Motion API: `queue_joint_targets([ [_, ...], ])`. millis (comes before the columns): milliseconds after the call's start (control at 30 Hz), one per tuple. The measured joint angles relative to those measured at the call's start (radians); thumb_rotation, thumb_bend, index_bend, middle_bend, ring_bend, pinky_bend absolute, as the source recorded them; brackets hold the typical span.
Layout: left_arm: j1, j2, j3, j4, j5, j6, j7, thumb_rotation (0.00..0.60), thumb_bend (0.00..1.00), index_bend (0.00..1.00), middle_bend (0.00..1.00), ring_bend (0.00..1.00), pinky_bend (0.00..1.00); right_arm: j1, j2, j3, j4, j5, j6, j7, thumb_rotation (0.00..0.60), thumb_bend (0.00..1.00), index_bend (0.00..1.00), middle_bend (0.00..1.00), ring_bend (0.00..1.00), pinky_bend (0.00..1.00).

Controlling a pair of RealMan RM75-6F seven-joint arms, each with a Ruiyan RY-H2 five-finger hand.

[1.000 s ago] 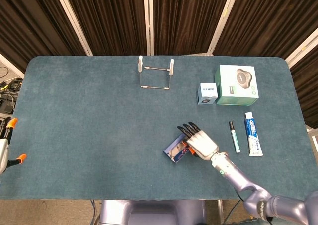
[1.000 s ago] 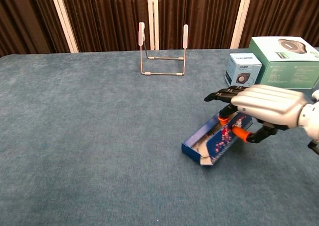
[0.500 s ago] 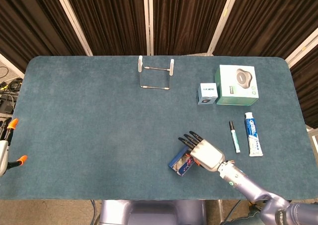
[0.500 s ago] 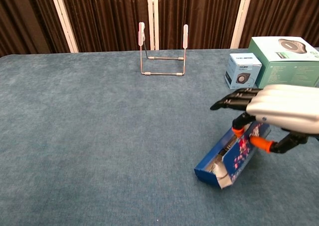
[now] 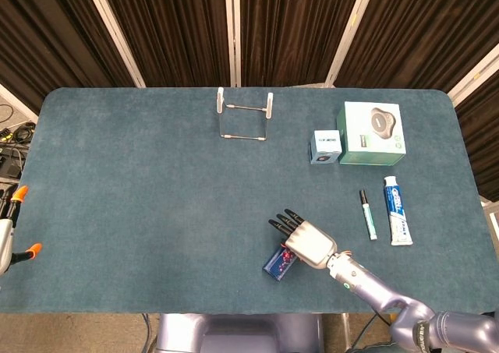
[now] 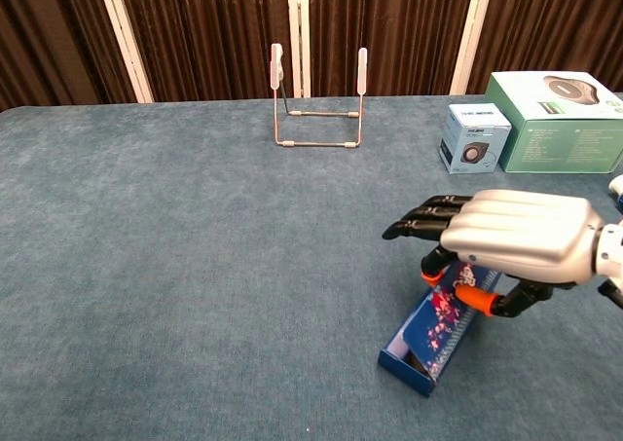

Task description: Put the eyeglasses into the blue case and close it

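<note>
The blue case (image 6: 433,332) lies low and right of centre, near the table's (image 5: 140,213) front edge, with bare cloth to its left. Its long axis runs from lower left to upper right. The right hand (image 6: 506,238) grips its far end from above. The left hand (image 5: 9,232) sits at the left frame edge; its state is unclear.

A staged lab: dark curtains (image 5: 179,26) behind a felt-covered table (image 5: 140,181).

The bench (image 6: 146,266) is covered in matt, napped blue-green cloth. The right hand (image 6: 521,238) is shelled in smooth, satin silver plastic, with black fingers (image 6: 419,229). The blue case (image 6: 438,329) is printed, slightly glossy.
</note>
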Motion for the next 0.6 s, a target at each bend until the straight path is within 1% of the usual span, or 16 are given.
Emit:
queue_joint_targets([
  [33, 0.000, 0.000, 0.000, 0.001, -0.001, -0.001, 0.000, 0.600, 0.00, 0.00, 0.00, 0.00, 0.00, 0.001, -0.002, 0.000, 0.001, 0.001, -0.001, 0.000, 0.600, 0.50, 0.60, 0.04, 0.00, 0.00],
  [100, -0.002, -0.001, -0.001, 0.004, -0.004, -0.003, 0.001, 0.600, 0.00, 0.00, 0.00, 0.00, 0.00, 0.001, -0.008, 0.002, 0.007, 0.000, 0.001, -0.001, 0.600, 0.48, 0.44, 0.03, 0.00, 0.00],
  [133, -0.003, -0.002, -0.002, 0.006, -0.007, -0.005, 0.001, 0.600, 0.00, 0.00, 0.00, 0.00, 0.00, -0.001, -0.013, 0.003, 0.012, -0.002, 0.008, 0.000, 0.600, 0.46, 0.37, 0.03, 0.00, 0.00],
  [200, -0.004, -0.003, -0.003, 0.008, -0.009, -0.007, 0.000, 0.600, 0.00, 0.00, 0.00, 0.00, 0.00, -0.005, -0.022, 0.006, 0.021, -0.007, 0.028, 0.002, 0.600, 0.36, 0.21, 0.01, 0.00, 0.00],
  [233, -0.004, -0.003, -0.004, 0.009, -0.011, -0.009, 0.000, 0.600, 0.00, 0.00, 0.00, 0.00, 0.00, -0.009, -0.028, 0.009, 0.028, -0.011, 0.045, 0.005, 0.600, 0.32, 0.17, 0.01, 0.00, 0.00],
  [267, -0.005, -0.004, -0.004, 0.010, -0.012, -0.010, 0.000, 0.600, 0.00, 0.00, 0.00, 0.00, 0.00, -0.012, -0.033, 0.011, 0.032, -0.015, 0.059, 0.008, 0.600, 0.25, 0.13, 0.00, 0.00, 0.00],
  [300, -0.005, -0.004, -0.004, 0.011, -0.012, -0.011, 0.000, 0.600, 0.00, 0.00, 0.00, 0.00, 0.00, -0.015, -0.037, 0.014, 0.036, -0.019, 0.074, 0.011, 0.600, 0.18, 0.09, 0.00, 0.00, 0.00],
  [400, -0.007, -0.005, -0.004, 0.012, -0.014, -0.013, 0.001, 0.600, 0.00, 0.00, 0.00, 0.00, 0.00, -0.026, -0.049, 0.024, 0.045, -0.032, 0.122, 0.025, 0.600, 0.04, 0.06, 0.00, 0.00, 0.00],
  [467, -0.007, -0.006, -0.004, 0.014, -0.015, -0.015, 0.003, 0.600, 0.00, 0.00, 0.00, 0.00, 0.00, -0.032, -0.052, 0.032, 0.043, -0.036, 0.140, 0.037, 0.600, 0.02, 0.05, 0.00, 0.00, 0.00],
  [600, -0.008, -0.008, -0.003, 0.013, -0.014, -0.015, 0.005, 0.600, 0.00, 0.00, 0.00, 0.00, 0.00, -0.036, -0.037, 0.038, 0.007, -0.024, 0.142, 0.060, 0.600, 0.01, 0.03, 0.00, 0.00, 0.00],
])
